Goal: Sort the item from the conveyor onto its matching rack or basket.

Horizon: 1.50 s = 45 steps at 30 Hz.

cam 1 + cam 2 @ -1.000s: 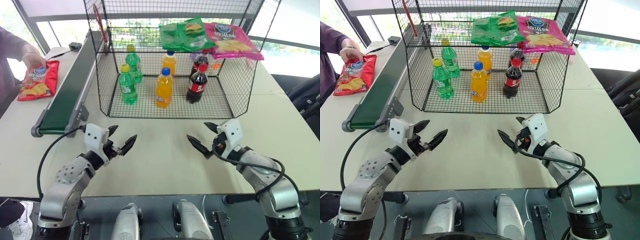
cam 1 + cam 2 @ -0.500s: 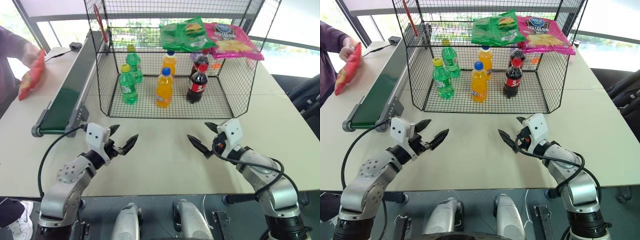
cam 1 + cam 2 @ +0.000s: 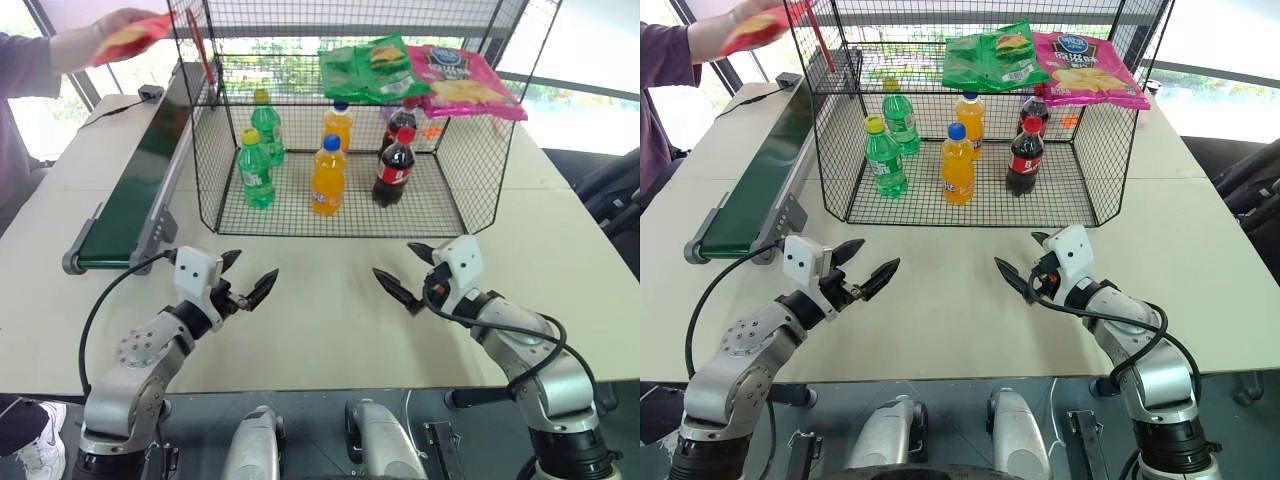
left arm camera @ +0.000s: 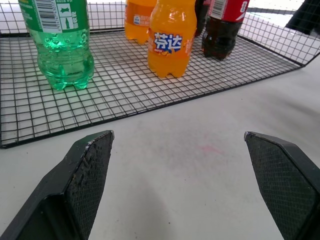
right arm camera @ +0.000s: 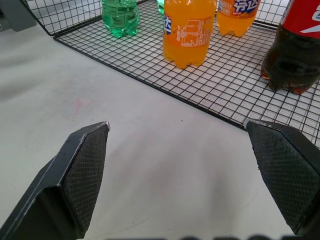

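The red crisp bag [image 3: 135,32] is not on the conveyor [image 3: 135,185] yet; a person's hand [image 3: 112,22] holds it in the air above the far left corner of the worktop [image 3: 330,310], beside the top of the black wire rack [image 3: 330,120]. So my step now is to wait, and to wait well. My left fingers [image 3: 247,280] and my right fingers [image 3: 400,275] are both spread wide and hold nothing, hovering over the middle of the worktop, in front of the rack. I think I should keep them wide and quiet until the bag lies flat on the belt and comes toward its roller end near my left side. Then the left arm is the closer one. A flat bag is slippery and full of air, so I judge it is better to pinch an edge gently. Its place is probably the top tier, where the green crisp bag [image 3: 370,68] and the pink crisp bag [image 3: 465,80] lie.
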Available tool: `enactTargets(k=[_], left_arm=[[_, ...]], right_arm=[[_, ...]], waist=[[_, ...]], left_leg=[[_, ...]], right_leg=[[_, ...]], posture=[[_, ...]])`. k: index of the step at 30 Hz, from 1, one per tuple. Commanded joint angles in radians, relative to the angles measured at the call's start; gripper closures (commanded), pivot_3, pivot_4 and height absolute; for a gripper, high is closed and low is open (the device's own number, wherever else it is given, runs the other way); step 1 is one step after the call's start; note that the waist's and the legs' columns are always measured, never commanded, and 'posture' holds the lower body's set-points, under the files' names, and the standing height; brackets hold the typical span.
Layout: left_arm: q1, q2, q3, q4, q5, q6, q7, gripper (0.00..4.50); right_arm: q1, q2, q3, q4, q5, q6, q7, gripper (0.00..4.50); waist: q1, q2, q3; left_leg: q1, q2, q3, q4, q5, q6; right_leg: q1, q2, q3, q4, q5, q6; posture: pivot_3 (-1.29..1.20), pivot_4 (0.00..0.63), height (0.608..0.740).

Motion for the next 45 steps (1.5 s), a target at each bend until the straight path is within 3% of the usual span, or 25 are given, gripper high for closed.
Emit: enactTargets(k=[1, 25, 29, 35, 41, 45], left_arm=[[-0.016, 0.002, -0.001, -0.035, 0.001, -0.016, 0.003, 0.1], [-0.068, 0.032, 0.026, -0.049, 0.003, -0.012, 0.0, 0.1], [-0.168, 0.132, 0.082, -0.076, -0.033, 0.036, -0.033, 0.1], [-0.167, 0.426, 0.213, -0.073, 0.022, 0.017, -0.181, 0.1], [-0.244, 0.582, 0.383, 0.124, 0.224, -0.187, -0.109, 0.1], [-0.121, 0.704, 0.393, 0.26, 0.433, -0.373, -0.135, 0.1]], right_arm=[[-0.01, -0.001, -0.003, -0.017, -0.002, -0.021, -0.002, 0.0], [-0.044, -0.011, 0.003, 0.034, -0.013, -0.043, 0.019, 0.0], [-0.076, -0.037, -0.015, 0.039, 0.015, -0.024, 0.057, 0.0], [-0.156, -0.13, -0.058, -0.05, 0.175, 0.123, 0.158, 0.0], [-0.38, -0.121, -0.087, -0.114, 0.473, 0.385, 0.132, 0.0], [-0.458, -0.099, -0.053, -0.125, 0.542, 0.442, 0.101, 0.0]], waist=[[0.0, 0.0, 0.0], [0.001, 0.0, 0.0], [0.001, 0.0, 0.0], [-0.004, 0.0, 0.0], [0.0, -0.001, 0.002], [0.0, 0.002, 0.001]], left_leg=[[0.0, 0.0, 0.0, 0.0, 0.0, 0.0], [0.0, 0.0, 0.0, 0.0, 0.0, 0.0], [0.0, 0.0, 0.0, 0.0, 0.0, 0.0], [0.001, 0.0, 0.0, 0.0, 0.0, 0.0], [0.0, 0.001, 0.0, 0.0, 0.0, 0.0], [0.0, 0.0, 0.002, -0.001, 0.0, 0.0]], right_leg=[[0.0, 0.0, 0.0, 0.0, 0.0, 0.0], [0.0, 0.0, 0.0, 0.0, 0.0, 0.0], [0.0, 0.001, 0.0, 0.001, 0.0, 0.0], [0.0, 0.001, 0.0, 0.001, 0.0, 0.0], [-0.006, 0.001, 0.0, 0.007, 0.0, 0.0], [-0.007, -0.001, 0.001, 0.007, 0.0, -0.001]], posture=[[0.0, 0.15, 0.74], [0.0, 0.15, 0.74], [0.0, 0.15, 0.74], [0.0, 0.15, 0.74], [0.0, 0.15, 0.74], [0.0, 0.15, 0.74]])
